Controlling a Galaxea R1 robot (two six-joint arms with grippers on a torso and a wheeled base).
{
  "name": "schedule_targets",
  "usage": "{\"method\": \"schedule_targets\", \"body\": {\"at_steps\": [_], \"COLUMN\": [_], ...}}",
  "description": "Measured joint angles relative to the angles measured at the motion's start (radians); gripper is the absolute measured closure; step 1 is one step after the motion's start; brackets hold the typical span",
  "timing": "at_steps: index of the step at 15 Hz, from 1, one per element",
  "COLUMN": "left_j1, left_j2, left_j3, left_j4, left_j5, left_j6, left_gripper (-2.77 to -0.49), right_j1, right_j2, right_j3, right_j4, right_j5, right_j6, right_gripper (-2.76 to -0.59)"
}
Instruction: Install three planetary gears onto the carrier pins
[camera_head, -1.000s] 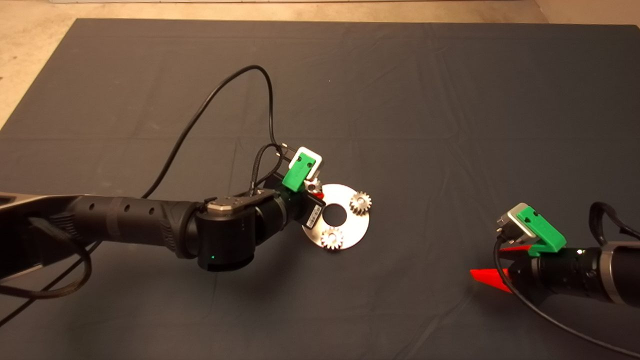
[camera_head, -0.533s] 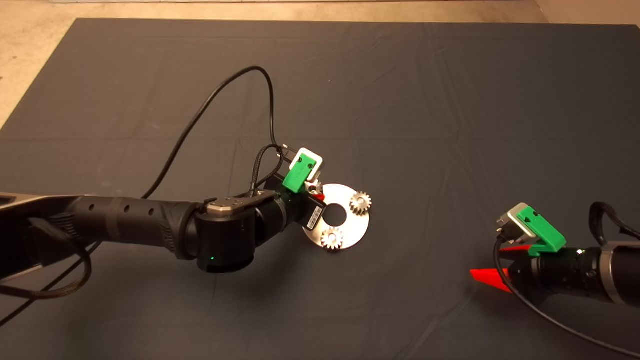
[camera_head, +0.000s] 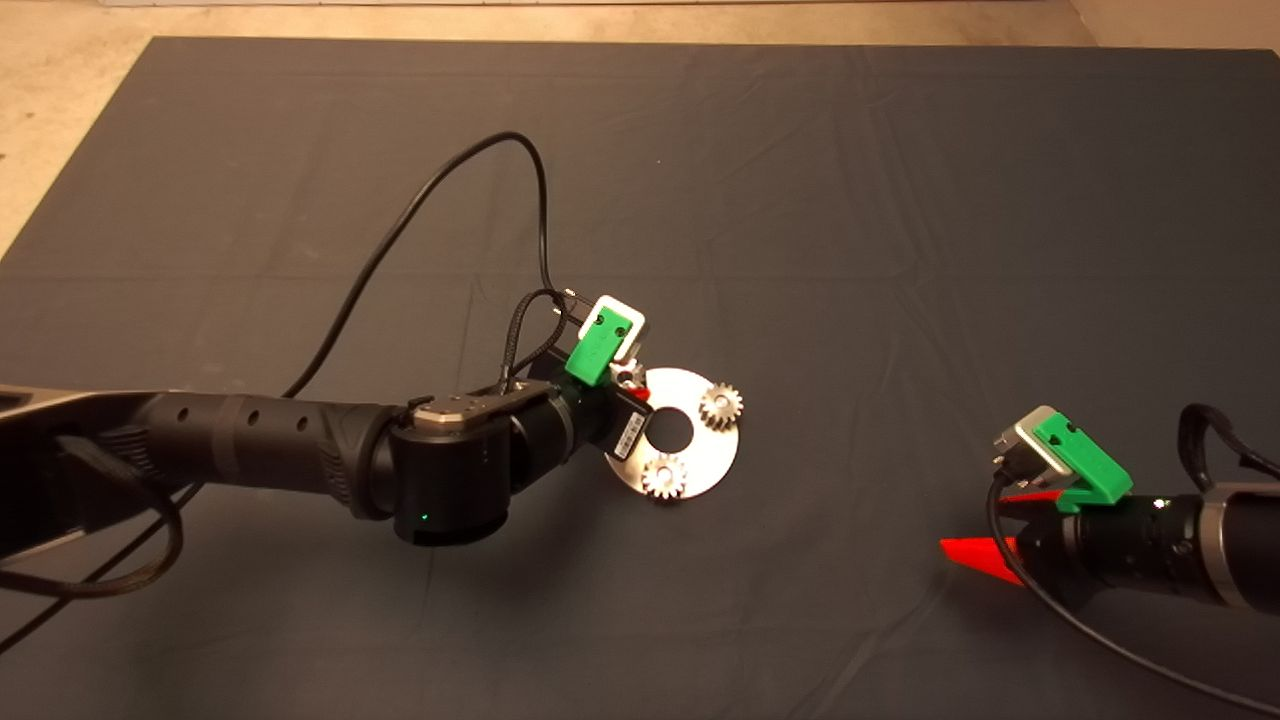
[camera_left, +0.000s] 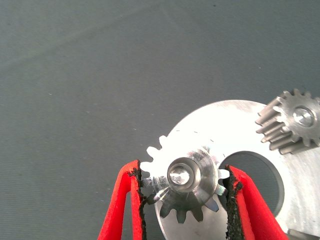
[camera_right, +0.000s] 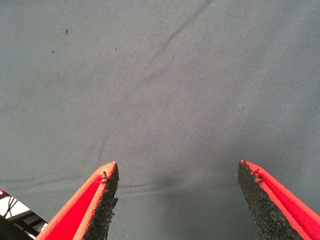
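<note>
Left hand (camera_left: 184, 187) pinches third gear (camera_left: 186, 181) seated over its pin (camera_left: 179, 173) on disc (camera_left: 235, 125); next, likely release; right hand (camera_right: 177, 200) idles part open, empty.

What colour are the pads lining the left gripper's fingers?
Black, on red fingers; the left wrist view shows them best.
</note>
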Motion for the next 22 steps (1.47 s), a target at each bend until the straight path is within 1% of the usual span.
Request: {"method": "schedule_targets", "body": {"at_steps": [1,2,3,13,14,16,17,22], "left_j1": [0.01,0.017,0.018,0.017,0.018,0.022,0.021,0.021], "left_j2": [0.0,0.0,0.0,0.0,0.0,0.0,0.0,0.0], "left_j3": [0.0,0.0,0.0,-0.001,-0.005,-0.03,-0.034,-0.035], "left_j4": [0.007,0.021,0.023,0.023,0.023,0.019,0.018,0.018], "left_j5": [-0.002,-0.003,-0.005,-0.008,-0.011,-0.039,-0.045,-0.049], "left_j6": [0.0,0.0,0.0,0.0,0.0,0.0,0.001,0.005], "left_gripper": [-0.67,-0.67,-0.67,-0.67,-0.67,-0.67,-0.67,-0.67], "right_j1": [0.0,0.0,0.0,0.0,0.0,0.0,0.0,0.0], "right_j2": [0.0,0.0,0.0,0.0,0.0,0.0,0.0,0.0], "right_j3": [0.0,0.0,0.0,0.0,0.0,0.0,0.0,0.0], "right_j4": [0.0,0.0,0.0,0.0,0.0,0.0,0.0,0.0], "right_j5": [0.0,0.0,0.0,0.0,0.0,0.0,0.0,0.0], "right_j6": [0.0,0.0,0.0,0.0,0.0,0.0,0.0,0.0], "right_gripper": [-1.76,-1.76,-1.76,-1.76,-1.76,-1.76,-1.76,-1.76]}}
